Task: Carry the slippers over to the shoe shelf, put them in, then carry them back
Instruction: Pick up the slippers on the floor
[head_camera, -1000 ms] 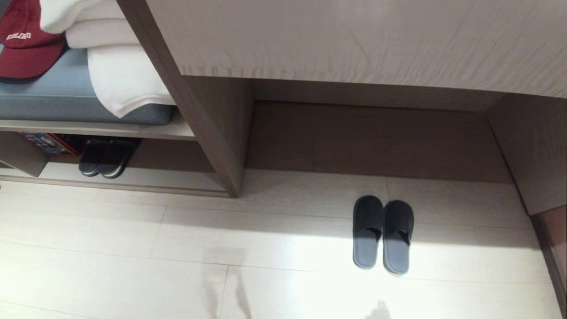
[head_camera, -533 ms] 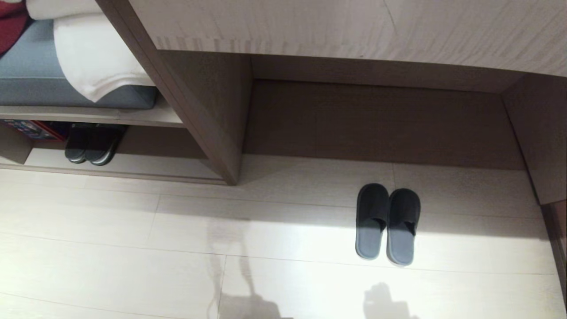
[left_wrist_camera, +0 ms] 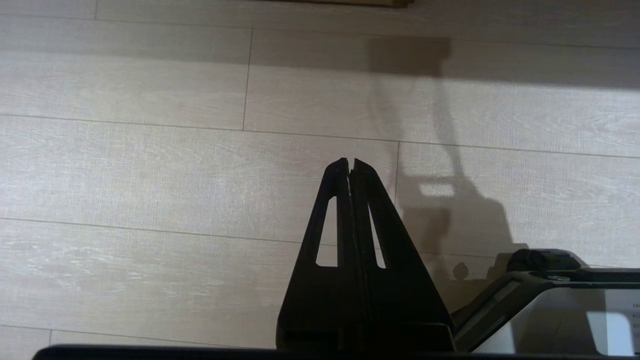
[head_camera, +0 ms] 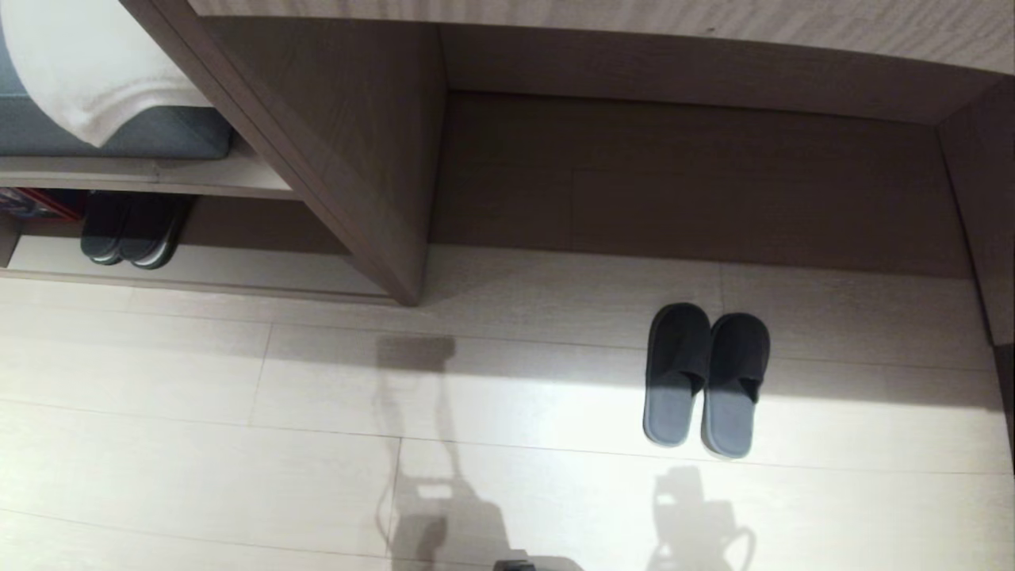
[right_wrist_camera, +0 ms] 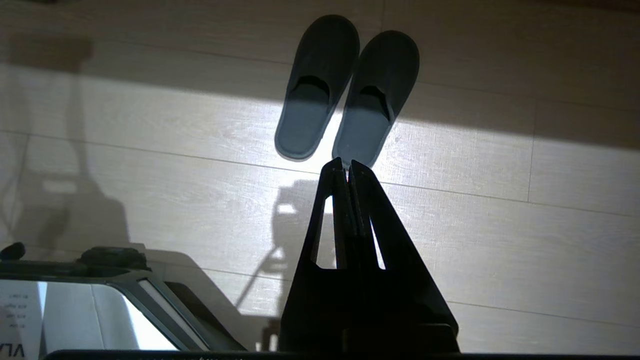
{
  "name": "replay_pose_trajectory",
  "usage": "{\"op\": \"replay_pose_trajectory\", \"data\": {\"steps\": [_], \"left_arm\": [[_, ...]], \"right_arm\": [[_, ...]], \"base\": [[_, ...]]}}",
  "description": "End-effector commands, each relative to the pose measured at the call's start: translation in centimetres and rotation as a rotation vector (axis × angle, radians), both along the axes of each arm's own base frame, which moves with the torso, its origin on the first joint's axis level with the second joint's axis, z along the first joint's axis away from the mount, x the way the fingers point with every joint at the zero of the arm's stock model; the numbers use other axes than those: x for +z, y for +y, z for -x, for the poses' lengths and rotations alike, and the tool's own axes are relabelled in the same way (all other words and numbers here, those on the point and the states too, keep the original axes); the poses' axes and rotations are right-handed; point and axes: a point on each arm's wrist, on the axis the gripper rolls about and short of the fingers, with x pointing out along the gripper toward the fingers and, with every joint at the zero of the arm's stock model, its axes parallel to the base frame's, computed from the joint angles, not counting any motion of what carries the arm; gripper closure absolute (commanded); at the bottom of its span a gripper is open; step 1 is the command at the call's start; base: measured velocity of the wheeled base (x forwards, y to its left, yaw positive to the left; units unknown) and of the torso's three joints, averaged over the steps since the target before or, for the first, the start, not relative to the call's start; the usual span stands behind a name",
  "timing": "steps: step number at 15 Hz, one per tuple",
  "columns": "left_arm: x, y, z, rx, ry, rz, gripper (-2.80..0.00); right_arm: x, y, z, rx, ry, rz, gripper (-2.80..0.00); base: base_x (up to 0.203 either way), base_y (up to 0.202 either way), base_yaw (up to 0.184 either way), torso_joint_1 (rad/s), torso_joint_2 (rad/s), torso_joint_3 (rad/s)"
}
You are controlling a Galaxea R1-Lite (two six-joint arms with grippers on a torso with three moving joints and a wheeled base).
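The slippers [head_camera: 706, 379] are set side by side on the floor [head_camera: 238, 444], toes toward the recess under the counter [head_camera: 634, 16], and nothing has been lifted yet. The step in hand is judged to be the approach before the first pick-up.

In the right wrist view the right gripper [right_wrist_camera: 348, 167] is seen clenched on nothing, its tips pressed together; the slippers [right_wrist_camera: 345, 90] lie just ahead of those tips, heels nearest. The left gripper [left_wrist_camera: 350, 165] is likewise closed and empty, with only bare floor ahead of it.

The shelf [head_camera: 198, 274] is off to the left, beyond the divider [head_camera: 349, 159], well apart from both grippers; a darker pair [head_camera: 131, 234] is already kept in it.

Next, the right jaws would need to be opened and lowered onto the heels, so that both slippers can be pinched together. A grip on only one is the likely risk.
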Motion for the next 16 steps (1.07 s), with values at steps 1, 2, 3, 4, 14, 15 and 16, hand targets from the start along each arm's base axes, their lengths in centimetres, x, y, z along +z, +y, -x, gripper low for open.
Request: {"op": "replay_pose_trajectory", "data": {"steps": [1, 2, 3, 4, 14, 15, 16], "left_arm": [[-0.01, 0.0, 0.02, 0.001, -0.002, 0.0, 0.0], [-0.01, 0.0, 0.02, 0.001, -0.002, 0.0, 0.0], [-0.01, 0.0, 0.02, 0.001, -0.002, 0.0, 0.0], [-0.01, 0.0, 0.02, 0.0, -0.002, 0.0, 0.0], [0.01, 0.0, 0.02, 0.001, -0.003, 0.002, 0.0], [0.01, 0.0, 0.02, 0.0, -0.003, 0.002, 0.0], [0.01, 0.0, 0.02, 0.0, -0.003, 0.002, 0.0]], "right_arm": [[0.0, 0.0, 0.0, 0.001, 0.0, 0.0, 0.0], [0.0, 0.0, -0.01, 0.001, 0.001, 0.0, 0.0], [0.0, 0.0, -0.01, 0.0, 0.001, 0.0, 0.0], [0.0, 0.0, -0.01, -0.001, 0.001, 0.0, 0.0], [-0.04, 0.0, -0.02, 0.001, 0.003, -0.001, 0.0], [-0.04, 0.0, -0.02, 0.001, 0.003, -0.001, 0.0], [-0.04, 0.0, -0.02, 0.001, 0.003, -0.001, 0.0]], "base": [[0.0, 0.0, 0.0, 0.004, 0.01, -0.207], [0.0, 0.0, 0.0, 0.003, 0.0, -0.197], [0.0, 0.0, 0.0, 0.005, 0.0, -0.196], [0.0, 0.0, 0.0, 0.003, -0.01, -0.189], [0.0, 0.0, 0.0, 0.004, 0.0, -0.197], [0.0, 0.0, 0.0, -0.002, -0.01, -0.21], [0.0, 0.0, 0.0, 0.004, 0.0, -0.198]]}}
